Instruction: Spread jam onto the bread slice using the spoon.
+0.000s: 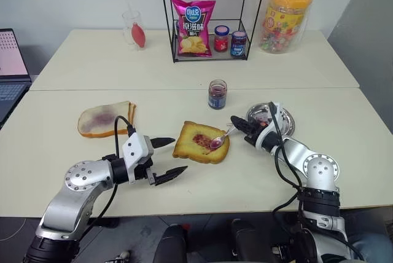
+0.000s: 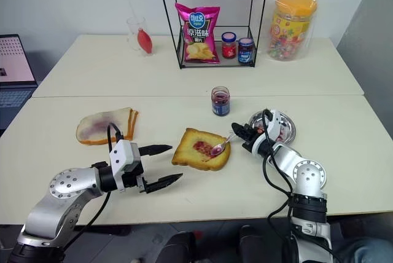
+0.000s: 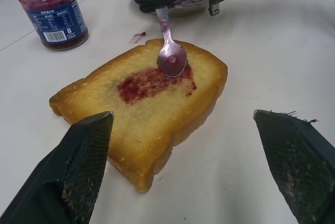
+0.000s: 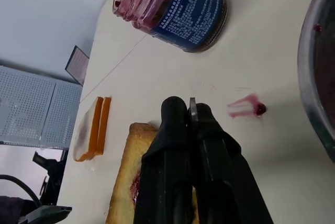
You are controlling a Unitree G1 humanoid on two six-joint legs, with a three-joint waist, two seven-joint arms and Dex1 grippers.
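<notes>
Over the near table, I see my right gripper [image 1: 238, 124] clamped shut on the handle of the spoon [image 1: 220, 139], its two black fingers [image 4: 178, 145] pressed together around the thin metal. The spoon slants down from the fingertips to the bread slice [image 1: 201, 142], and its bowl rests on the slice's right part, at the edge of a dark red smear of jam on the toast's top face. The bowl itself is stained with jam, and streaks run up the handle.

My left gripper [image 1: 168, 160] hangs just left of the bread slice with its jaws spread wide and nothing between them; the toast's near corner lies ahead of the gap, apart from both fingertips [image 3: 86, 145].

The bread slice lies flat on the cream table [image 1: 344, 171], roughly in the middle of the near half. Behind it and a little to the right stands the open jar with the jam [image 1: 217, 94], blue-labelled, its glass smeared purple inside. To the right of the toast, behind my right wrist, sits a steel dish [image 1: 287, 121]; a small drop of jam [image 4: 257, 109] marks the table between dish and jar.

Further left lies a paler slice [image 1: 105, 119] with a purple smear. On the far table I see a wire rack [image 1: 209, 54] holding a pink chip bag [image 1: 193, 27] and two lidded jars [image 1: 229, 40], a candy tub [image 1: 285, 17] to its right, a glass [image 1: 134, 29] to its left, and a laptop [image 1: 12, 66] at the far left edge.
</notes>
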